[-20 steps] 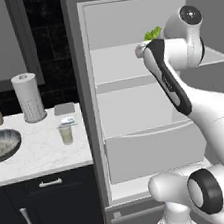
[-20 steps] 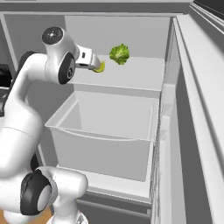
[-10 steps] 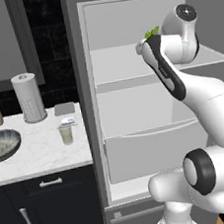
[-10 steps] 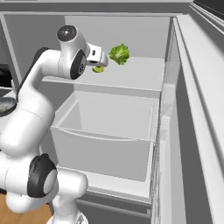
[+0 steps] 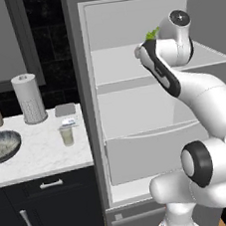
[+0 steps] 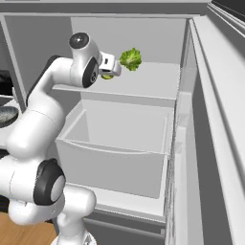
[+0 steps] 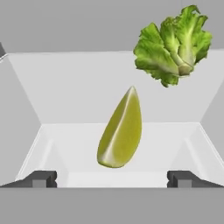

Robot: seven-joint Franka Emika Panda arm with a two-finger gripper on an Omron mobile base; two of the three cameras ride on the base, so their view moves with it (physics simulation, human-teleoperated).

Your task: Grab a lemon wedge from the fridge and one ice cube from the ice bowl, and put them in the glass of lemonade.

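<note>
Early stage: we have our claw [image 7: 112, 178] spread wide just before the lemon wedge [image 7: 120, 130] on the fridge [image 6: 143, 91] shelf (lettuce [image 7: 173, 43] beyond), nothing gripped yet; ice bowl [image 5: 3, 146] and lemonade glass [image 5: 66, 136] wait on the counter [image 5: 40, 156].

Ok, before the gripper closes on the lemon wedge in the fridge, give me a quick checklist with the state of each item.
1. Fridge door open, shelf reachable: ok.
2. Gripper open wide: ok, its tips stand far apart in the hand view.
3. Lemon wedge centred between the tips: ok.
4. Tips far enough forward to flank the wedge: cannot tell; the wedge looks to lie ahead of them.
5. Leafy vegetable out of the closing path: ok, it sits behind the wedge and off to one side.
6. Glass of lemonade upright on the counter, ready for the drop: ok.
</note>
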